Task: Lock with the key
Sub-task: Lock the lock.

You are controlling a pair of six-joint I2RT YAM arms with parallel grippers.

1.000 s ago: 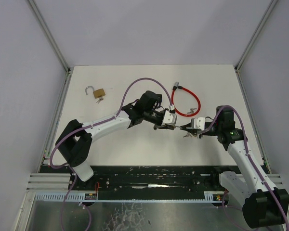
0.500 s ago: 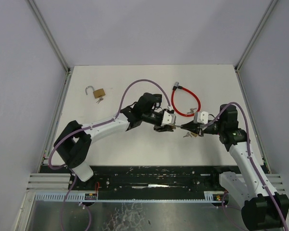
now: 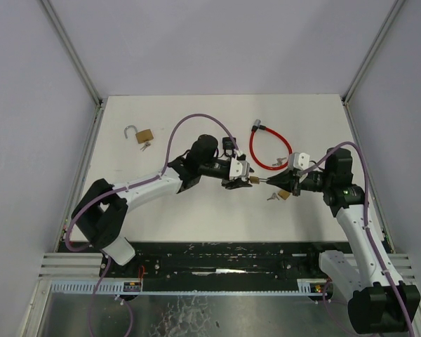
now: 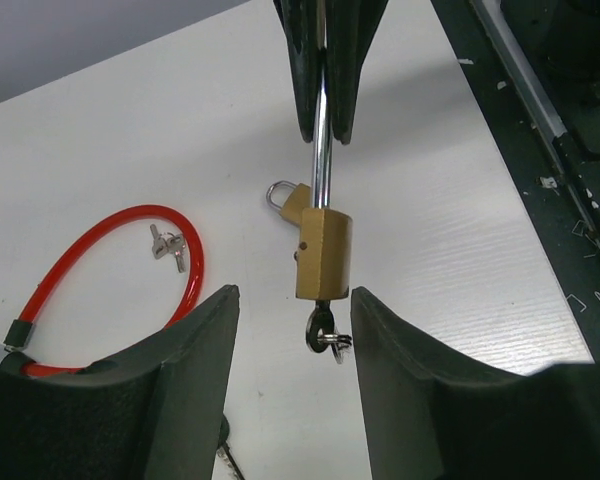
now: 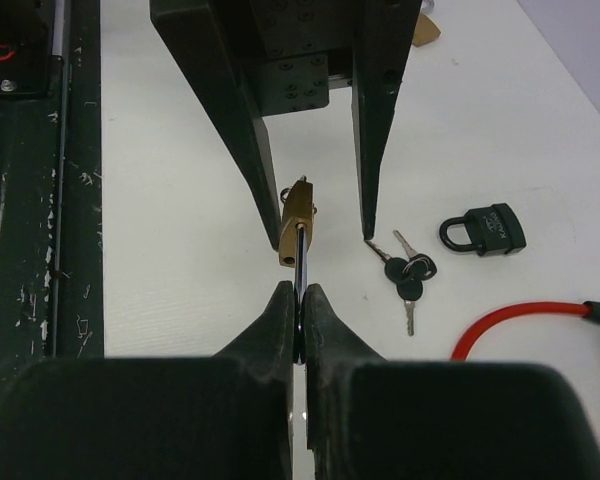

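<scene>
A brass padlock [image 4: 323, 255] hangs in the air between the two grippers. My right gripper [image 5: 300, 300] is shut on its steel shackle [image 4: 321, 150], and an empty shackle hole shows beside the rod on the body. The key [image 4: 320, 328] sticks out of the padlock's far end with a small ring on it. My left gripper [image 4: 294, 320] is open, its fingers [image 4: 195, 380] standing either side of the key without touching it. In the top view the padlock [image 3: 255, 180] sits mid-table between the left gripper [image 3: 247, 178] and the right gripper [image 3: 274, 183].
A second small brass padlock [image 3: 284, 194] lies on the table under the held one. A red cable lock [image 3: 270, 151] lies behind, with keys [image 4: 168, 245] inside its loop. A black padlock [image 5: 485, 230] and black-headed keys [image 5: 408, 272] lie nearby. An open brass padlock [image 3: 142, 134] rests far left.
My left gripper has opened off the key and risen a little. My right gripper has closed on the shackle and shifted slightly right.
</scene>
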